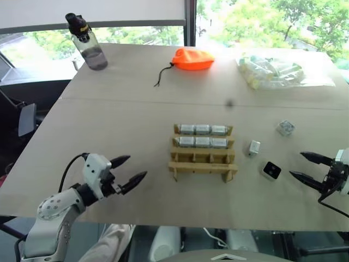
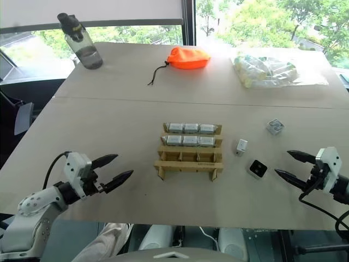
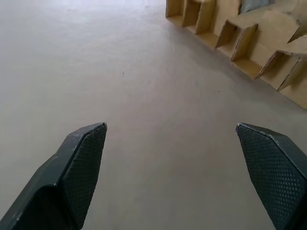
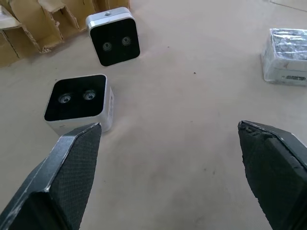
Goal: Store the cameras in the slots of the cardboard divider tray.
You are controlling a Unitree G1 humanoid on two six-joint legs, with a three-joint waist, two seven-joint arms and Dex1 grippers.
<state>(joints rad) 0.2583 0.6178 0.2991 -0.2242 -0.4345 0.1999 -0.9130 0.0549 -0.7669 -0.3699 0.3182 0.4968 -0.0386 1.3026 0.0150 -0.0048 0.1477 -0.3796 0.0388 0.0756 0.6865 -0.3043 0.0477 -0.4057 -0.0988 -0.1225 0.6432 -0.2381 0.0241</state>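
The cardboard divider tray (image 1: 202,168) stands mid-table, its two far rows filled with several silver-grey cameras (image 1: 203,130) and its near slots empty. Three cameras lie loose on the table to its right: one with a black face up (image 1: 271,170), one on its side (image 1: 254,147), and one farther back (image 1: 285,127). My right gripper (image 1: 296,164) hovers open just right of the black-faced camera (image 4: 79,103), nothing between its fingers. My left gripper (image 1: 137,166) is open and empty, left of the tray (image 3: 249,33) near the table's front edge.
At the back of the table are a clear water bottle (image 1: 87,43) on the left, an orange fabric pouch (image 1: 192,59) with a dark cord in the middle, and a clear bag of pale tubes (image 1: 275,71) on the right. The table's front edge runs just below both grippers.
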